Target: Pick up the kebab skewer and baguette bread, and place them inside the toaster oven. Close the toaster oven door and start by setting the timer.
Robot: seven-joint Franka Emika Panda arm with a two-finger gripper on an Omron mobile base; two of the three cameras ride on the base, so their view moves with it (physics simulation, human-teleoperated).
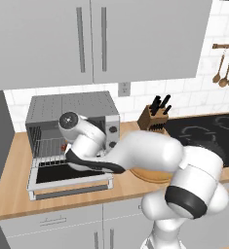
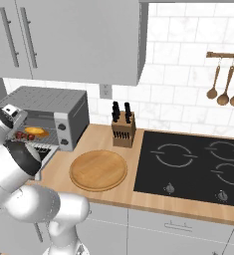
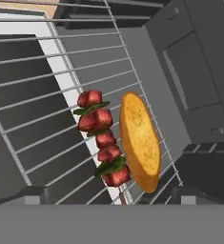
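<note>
— Looking along the hand, what are the fingers doing?

— Their tips sit dark and well apart at the bottom corners of the hand view, spread wide with nothing between them.

— And just past them?

— The kebab skewer (image 3: 103,138) and the baguette bread (image 3: 140,141) lie side by side on the wire rack (image 3: 42,90), the bread just beside the meat; whether they touch I cannot tell.

— Where is that rack?

— Inside the toaster oven (image 1: 72,114), whose door (image 1: 69,180) hangs dropped open over the counter (image 1: 18,194). A round wooden plate (image 2: 98,170) and a knife block (image 2: 123,128) stand to its right, beside the black cooktop (image 2: 193,167).
</note>
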